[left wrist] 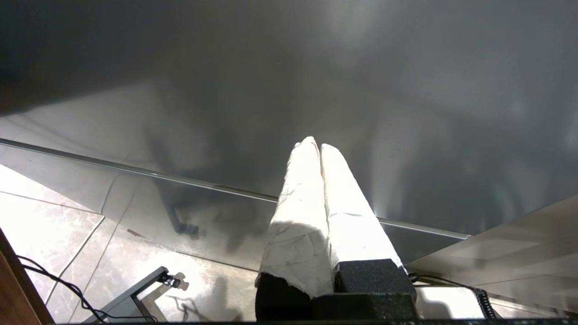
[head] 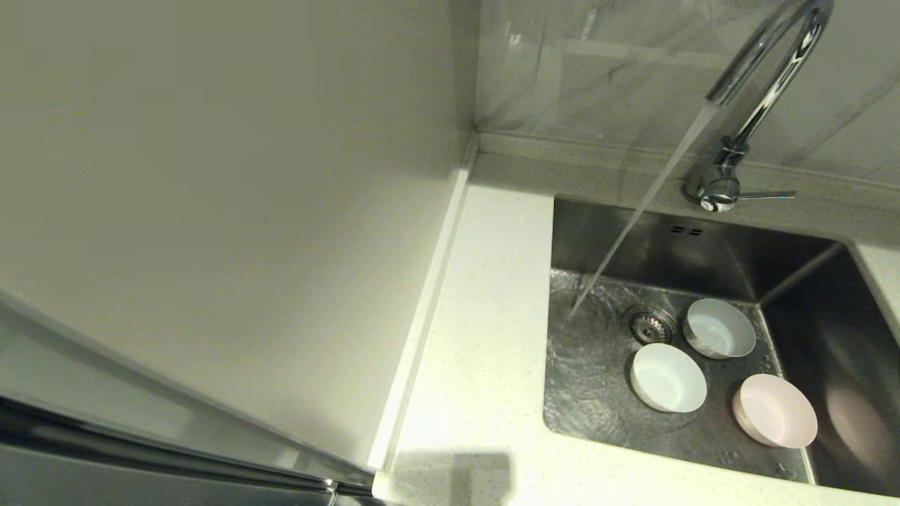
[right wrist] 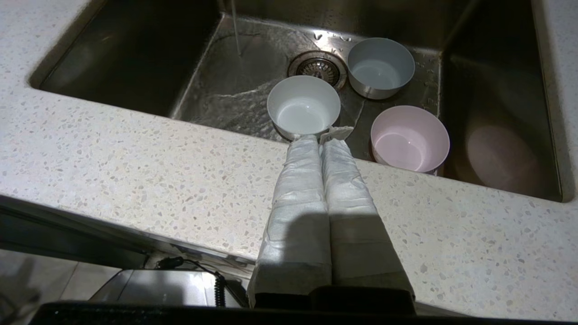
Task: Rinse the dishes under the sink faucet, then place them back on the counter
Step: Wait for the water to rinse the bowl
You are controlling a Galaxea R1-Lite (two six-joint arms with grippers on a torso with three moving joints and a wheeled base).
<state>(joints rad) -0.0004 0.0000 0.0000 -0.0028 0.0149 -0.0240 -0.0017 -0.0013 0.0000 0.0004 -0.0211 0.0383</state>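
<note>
Three bowls sit upright on the floor of the steel sink [head: 703, 253]: the grey-blue bowl [head: 718, 328] beside the drain, the white bowl [head: 668, 377] in front of it, the pale pink bowl [head: 775, 410] at the right. Water runs from the chrome faucet [head: 763, 77] onto the sink floor left of the bowls, touching none of them. My right gripper [right wrist: 320, 137] is shut and empty, held over the counter's front strip [right wrist: 135, 153], its tips near the white bowl [right wrist: 303, 106]. My left gripper [left wrist: 314, 145] is shut, low beside a steel cabinet front. Neither gripper shows in the head view.
The white speckled counter [head: 485, 330] runs left of the sink, bounded by a low upstand and a plain beige wall panel [head: 211, 197]. The faucet's thin lever [head: 766, 195] points right. The drain strainer [head: 650, 325] lies between the water stream and the grey-blue bowl.
</note>
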